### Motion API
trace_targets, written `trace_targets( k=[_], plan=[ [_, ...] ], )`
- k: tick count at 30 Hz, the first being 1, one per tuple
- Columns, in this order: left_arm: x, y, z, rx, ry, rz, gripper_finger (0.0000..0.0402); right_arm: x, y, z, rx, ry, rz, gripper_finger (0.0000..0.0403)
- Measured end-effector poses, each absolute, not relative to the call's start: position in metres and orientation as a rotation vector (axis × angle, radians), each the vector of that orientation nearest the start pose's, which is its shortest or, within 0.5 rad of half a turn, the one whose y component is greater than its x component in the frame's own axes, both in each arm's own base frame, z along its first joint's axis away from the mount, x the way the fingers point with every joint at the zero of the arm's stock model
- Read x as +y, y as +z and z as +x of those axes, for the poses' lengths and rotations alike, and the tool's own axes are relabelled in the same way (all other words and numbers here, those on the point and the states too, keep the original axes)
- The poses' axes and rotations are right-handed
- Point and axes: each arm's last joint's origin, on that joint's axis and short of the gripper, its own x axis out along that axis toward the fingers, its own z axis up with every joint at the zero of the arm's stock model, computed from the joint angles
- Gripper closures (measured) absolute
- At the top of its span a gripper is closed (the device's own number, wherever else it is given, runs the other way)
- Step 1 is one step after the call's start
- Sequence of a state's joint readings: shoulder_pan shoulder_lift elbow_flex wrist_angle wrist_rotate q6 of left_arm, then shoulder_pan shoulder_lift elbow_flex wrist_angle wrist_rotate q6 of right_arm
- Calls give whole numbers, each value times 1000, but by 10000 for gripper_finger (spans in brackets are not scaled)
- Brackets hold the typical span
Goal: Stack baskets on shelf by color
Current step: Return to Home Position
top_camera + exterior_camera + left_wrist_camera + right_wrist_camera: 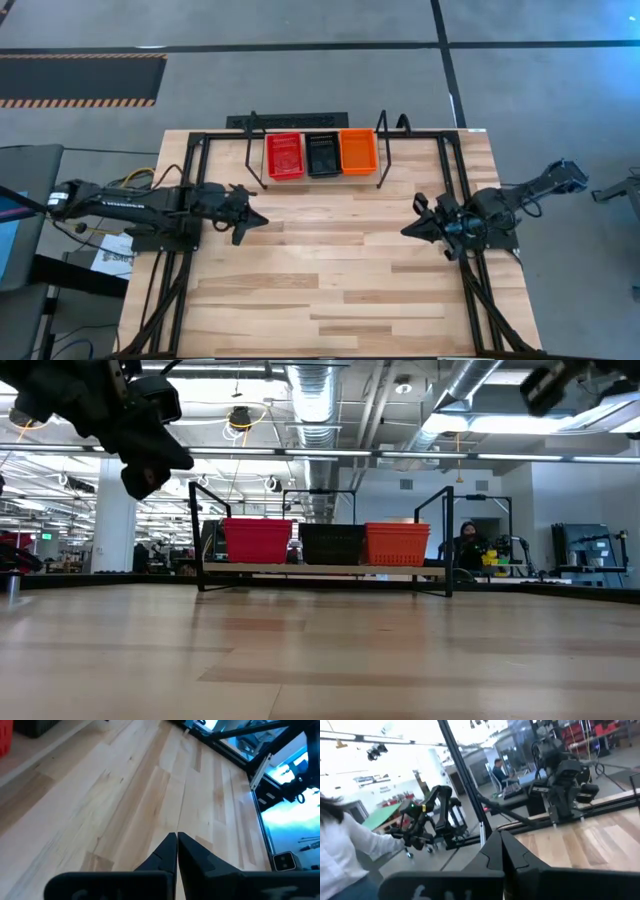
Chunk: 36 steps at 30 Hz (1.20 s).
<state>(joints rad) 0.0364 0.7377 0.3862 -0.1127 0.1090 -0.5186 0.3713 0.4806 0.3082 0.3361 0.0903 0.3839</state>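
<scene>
- Showing a pale planked tabletop carrying the shelf near its far edge, with grey floor and a striped hazard strip lying beyond the shelf's red side.
- Opening behind the shelf onto a wide hall with ceiling ducts, a person sitting past the orange end.
- Keeping the red baskets, black baskets and orange baskets side by side on the shelf, black in the middle; cannot tell how many in each colour.
- Running black frame rails past both shelf ends.
- Hanging the left gripper in front of the shelf's red end, well apart, fingers pressed together on nothing.
- Hanging the right gripper in front of the orange end, well apart, likewise clenched and empty.
- Bearing white lettering on the left arm, too small to read.
</scene>
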Motion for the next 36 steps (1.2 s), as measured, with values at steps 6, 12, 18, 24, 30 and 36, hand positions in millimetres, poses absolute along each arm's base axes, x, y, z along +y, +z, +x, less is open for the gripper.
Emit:
trace_targets(
  k=[6, 12, 18, 24, 30, 36],
  plan=[
    [3, 212, 159, 460, 70, -540, 401, 33, 223, 104, -228, 291, 447, 402],
    [4, 207, 156, 493, 159, -544, 401, 26, 198, 92, -271, 278, 468, 402],
    [5, 196, 148, 612, 278, -713, 401, 22, 182, 93, -134, 165, 546, 401],
    [5, 190, 143, 666, 367, -823, 401, 20, 180, 95, -130, 68, 683, 382],
    [8, 191, 145, 612, 427, -769, 401, 20, 179, 95, -122, 69, 739, 366],
    [2, 209, 154, 478, 177, -421, 401, 19, 179, 95, -123, 68, 794, 365]
  ],
)
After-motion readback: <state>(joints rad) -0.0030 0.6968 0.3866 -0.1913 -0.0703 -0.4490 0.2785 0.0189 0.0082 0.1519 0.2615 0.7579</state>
